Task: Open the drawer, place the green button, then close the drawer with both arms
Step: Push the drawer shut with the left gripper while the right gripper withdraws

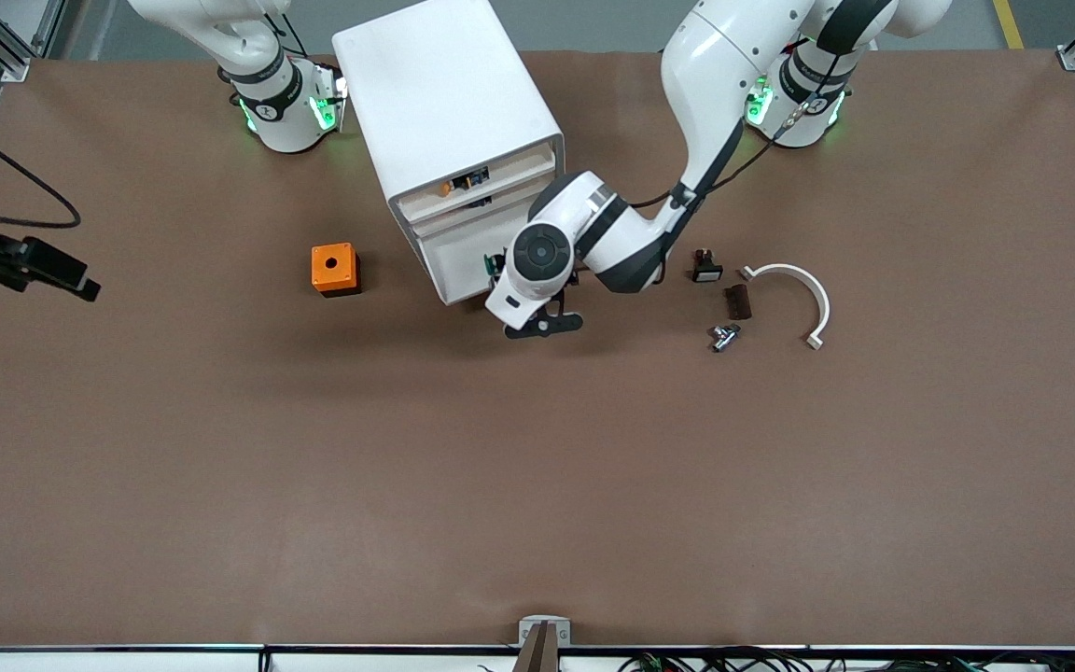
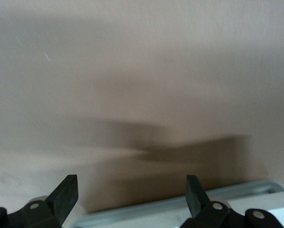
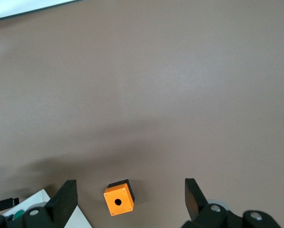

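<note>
the left gripper (image 1: 500, 271), fingers (image 2: 66, 192) spread apart and empty, sits low against the front of the white drawer cabinet (image 1: 449, 112). the upper drawer (image 1: 486, 182) stands slightly ajar, with small parts inside. the right gripper (image 3: 127, 199), also open, hangs high over the orange box (image 3: 118, 198); that arm is moving. no green-capped button can be picked out with certainty. judged light, rigid and smooth-capped, it is best pinched across its flat body sides, not the rounded cap.
</note>
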You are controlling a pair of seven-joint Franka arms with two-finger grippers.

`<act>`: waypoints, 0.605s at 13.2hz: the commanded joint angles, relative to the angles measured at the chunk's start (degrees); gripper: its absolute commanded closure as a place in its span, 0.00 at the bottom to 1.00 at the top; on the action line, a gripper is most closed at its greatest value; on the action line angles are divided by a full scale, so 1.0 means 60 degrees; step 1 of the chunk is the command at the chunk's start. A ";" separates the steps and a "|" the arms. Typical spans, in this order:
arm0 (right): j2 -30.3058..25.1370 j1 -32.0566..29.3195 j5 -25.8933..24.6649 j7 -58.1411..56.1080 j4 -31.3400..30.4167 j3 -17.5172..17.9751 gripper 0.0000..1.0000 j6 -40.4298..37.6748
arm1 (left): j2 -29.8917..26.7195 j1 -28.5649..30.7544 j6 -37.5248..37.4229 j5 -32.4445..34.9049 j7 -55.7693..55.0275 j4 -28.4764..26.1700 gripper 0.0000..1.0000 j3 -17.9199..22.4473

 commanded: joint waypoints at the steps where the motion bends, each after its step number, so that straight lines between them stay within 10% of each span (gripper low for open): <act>1: -0.0434 0.0176 -0.0343 -0.0023 -0.0271 0.0119 0.00 0.0061 | -0.0157 -0.0468 0.0018 -0.0229 -0.0569 -0.0277 0.00 -0.0088; 8: -0.0420 0.0176 -0.0533 -0.0023 -0.0345 0.0148 0.00 0.0134 | -0.0245 -0.0968 0.0018 -0.0464 -0.0951 -0.0337 0.00 -0.0118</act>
